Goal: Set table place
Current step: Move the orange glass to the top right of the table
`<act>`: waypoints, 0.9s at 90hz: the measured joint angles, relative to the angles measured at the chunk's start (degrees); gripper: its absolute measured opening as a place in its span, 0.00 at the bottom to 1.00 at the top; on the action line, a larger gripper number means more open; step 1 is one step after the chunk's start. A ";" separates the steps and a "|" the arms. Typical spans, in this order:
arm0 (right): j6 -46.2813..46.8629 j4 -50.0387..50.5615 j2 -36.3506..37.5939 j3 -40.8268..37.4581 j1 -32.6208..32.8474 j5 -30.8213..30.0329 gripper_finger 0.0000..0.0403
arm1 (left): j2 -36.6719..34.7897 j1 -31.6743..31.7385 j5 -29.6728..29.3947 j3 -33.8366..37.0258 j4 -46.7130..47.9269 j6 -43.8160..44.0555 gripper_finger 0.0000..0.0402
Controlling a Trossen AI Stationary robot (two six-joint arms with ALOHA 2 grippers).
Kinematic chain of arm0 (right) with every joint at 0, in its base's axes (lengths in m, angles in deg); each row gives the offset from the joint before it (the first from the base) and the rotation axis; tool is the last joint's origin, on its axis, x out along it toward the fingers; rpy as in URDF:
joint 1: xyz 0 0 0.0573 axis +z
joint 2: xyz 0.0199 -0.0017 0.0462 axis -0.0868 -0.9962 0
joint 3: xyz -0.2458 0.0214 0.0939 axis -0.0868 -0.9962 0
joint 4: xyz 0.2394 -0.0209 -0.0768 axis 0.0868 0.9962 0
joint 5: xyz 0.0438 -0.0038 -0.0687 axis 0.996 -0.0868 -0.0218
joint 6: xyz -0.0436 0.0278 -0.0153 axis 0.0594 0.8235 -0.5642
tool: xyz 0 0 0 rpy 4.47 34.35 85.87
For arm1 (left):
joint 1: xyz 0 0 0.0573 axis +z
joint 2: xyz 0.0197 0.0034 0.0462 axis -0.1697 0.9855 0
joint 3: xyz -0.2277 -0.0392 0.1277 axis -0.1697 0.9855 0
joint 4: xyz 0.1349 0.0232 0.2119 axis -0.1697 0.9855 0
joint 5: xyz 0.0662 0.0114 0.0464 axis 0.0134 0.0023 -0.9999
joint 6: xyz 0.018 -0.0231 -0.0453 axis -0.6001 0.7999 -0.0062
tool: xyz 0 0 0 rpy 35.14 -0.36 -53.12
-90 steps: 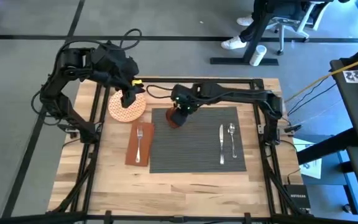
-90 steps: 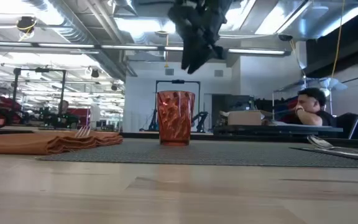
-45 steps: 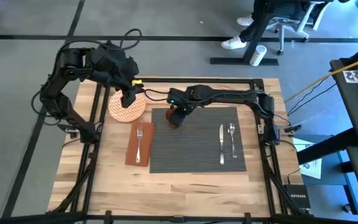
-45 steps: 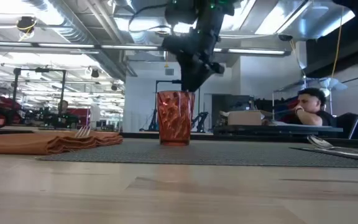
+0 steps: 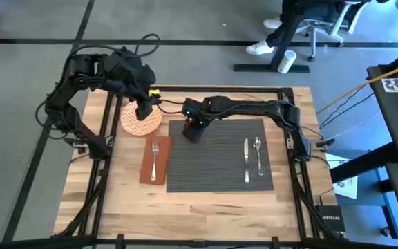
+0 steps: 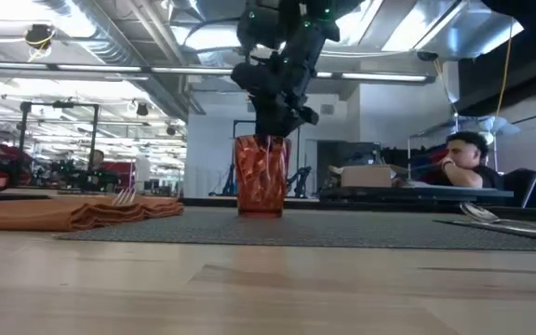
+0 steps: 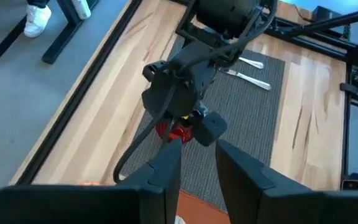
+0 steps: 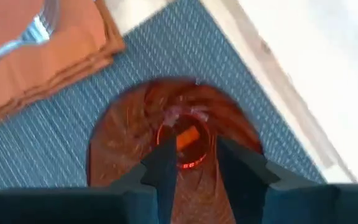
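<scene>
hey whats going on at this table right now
A two-armed robot is setting a place. The right gripper is at the rim of the orange cup, which stands upright on the grey placemat at its far left corner. The left gripper waits over the plate, which sits on the table off the mat. The fork lies on the napkin; the knife and spoon lie on the mat.

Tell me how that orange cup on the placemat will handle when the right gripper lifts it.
The cup looks like thin faceted plastic, so probably light and fairly rigid. It stands taller than wide, so an off-centre nudge from the right gripper may tip it. Its glossy wall could slip; the ribbed placemat should resist sliding.
</scene>
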 joint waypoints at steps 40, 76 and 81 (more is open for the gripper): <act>-1.77 1.14 0.07 0.02 0.00 0.03 0.01 | 0.04 -2.71 0.00 2.93 -0.03 -0.61 0.20; 1.89 3.71 2.82 0.02 -0.22 4.05 0.00 | -0.22 -4.22 0.00 2.93 -0.03 -0.85 0.20; 4.28 6.48 3.02 0.59 -0.46 5.10 0.01 | -0.22 -4.22 0.00 2.93 -0.03 -0.87 0.20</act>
